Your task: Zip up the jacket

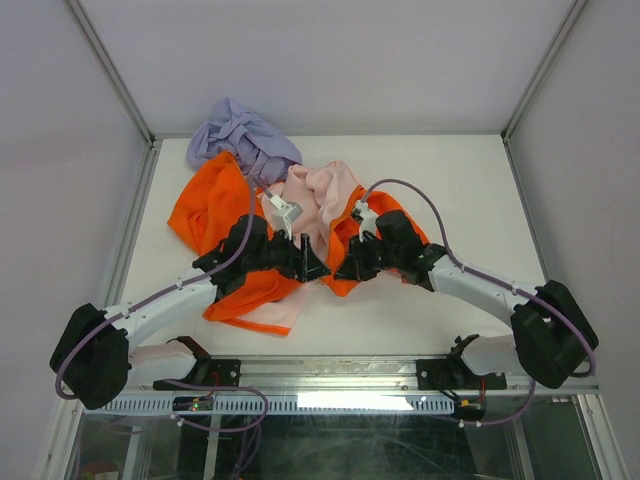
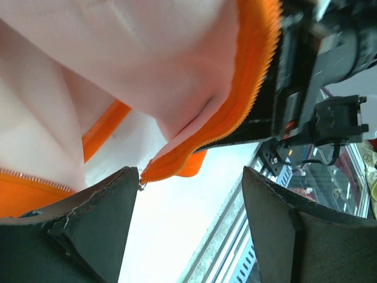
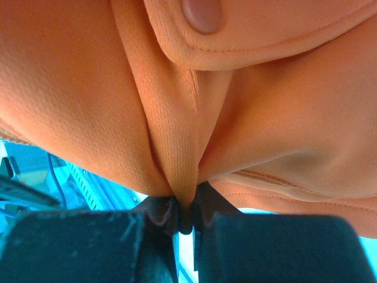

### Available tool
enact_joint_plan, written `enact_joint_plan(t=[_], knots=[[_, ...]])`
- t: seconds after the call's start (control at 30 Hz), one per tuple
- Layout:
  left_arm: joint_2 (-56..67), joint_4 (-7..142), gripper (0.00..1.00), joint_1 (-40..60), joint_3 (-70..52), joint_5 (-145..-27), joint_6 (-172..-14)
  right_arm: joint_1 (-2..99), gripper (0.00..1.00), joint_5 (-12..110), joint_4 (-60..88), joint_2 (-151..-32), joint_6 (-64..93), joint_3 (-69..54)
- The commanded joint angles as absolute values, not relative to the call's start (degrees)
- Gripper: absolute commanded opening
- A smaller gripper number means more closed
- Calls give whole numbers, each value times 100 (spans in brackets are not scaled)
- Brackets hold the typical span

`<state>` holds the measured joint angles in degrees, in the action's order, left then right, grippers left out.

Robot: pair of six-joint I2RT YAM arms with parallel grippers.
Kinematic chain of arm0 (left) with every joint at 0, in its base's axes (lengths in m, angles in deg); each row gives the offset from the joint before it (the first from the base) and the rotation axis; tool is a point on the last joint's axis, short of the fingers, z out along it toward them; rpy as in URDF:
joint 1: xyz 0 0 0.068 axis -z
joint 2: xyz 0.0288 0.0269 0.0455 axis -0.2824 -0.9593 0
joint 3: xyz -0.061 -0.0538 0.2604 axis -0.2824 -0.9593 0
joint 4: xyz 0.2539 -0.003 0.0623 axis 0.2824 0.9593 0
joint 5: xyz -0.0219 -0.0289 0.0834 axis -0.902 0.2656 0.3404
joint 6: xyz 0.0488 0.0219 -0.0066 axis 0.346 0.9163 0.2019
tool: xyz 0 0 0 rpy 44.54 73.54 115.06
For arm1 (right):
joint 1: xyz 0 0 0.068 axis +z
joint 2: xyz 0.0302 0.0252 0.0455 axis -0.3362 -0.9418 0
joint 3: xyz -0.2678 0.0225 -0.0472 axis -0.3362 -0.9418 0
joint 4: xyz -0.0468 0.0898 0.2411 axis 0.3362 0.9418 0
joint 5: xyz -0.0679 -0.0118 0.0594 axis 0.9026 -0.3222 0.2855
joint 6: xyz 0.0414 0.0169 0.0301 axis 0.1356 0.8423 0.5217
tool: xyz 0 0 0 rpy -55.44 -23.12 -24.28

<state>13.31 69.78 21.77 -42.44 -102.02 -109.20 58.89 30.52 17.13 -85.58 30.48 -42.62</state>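
A large bright orange fabric jacket with pale pink lining lies crumpled on the white table. It sits just on the near side of a small lavender cloth garment and touches it, with the lining turned up through its middle. Both arms meet near the middle of the jacket. The right gripper is pinched tight on a raised fold of orange cloth. The left gripper is spread wide and holds nothing. In the left wrist view, the orange toothed zipper edge hangs above that open gap, its long axis running diagonally down to a free end just beside one finger. The other finger stands well apart from it. The left arm is therefore the nearer one, and it likely needs to shift toward that end before closing. How the whole zipper line lies relative to the lavender garment cannot be told from the top view.
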Motion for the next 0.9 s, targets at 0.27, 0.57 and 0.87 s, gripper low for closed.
enact_joint_plan(t=[0.27, 0.57, 0.87], knots=[[700, 5750, 34, 2174, -4316, -10844, -10711, 5787, 0, 2566, 2210, -8659, 3035, -3542], [897, 5923, 0, 2153, -4088, -11151, -11091, 5587, 25, 2774, 2308, -8103, 2788, -3475], [943, 6164, 0, 1358, -3558, -12693, -11834, 5439, 64, 3087, 1996, -6678, 2434, -4006]])
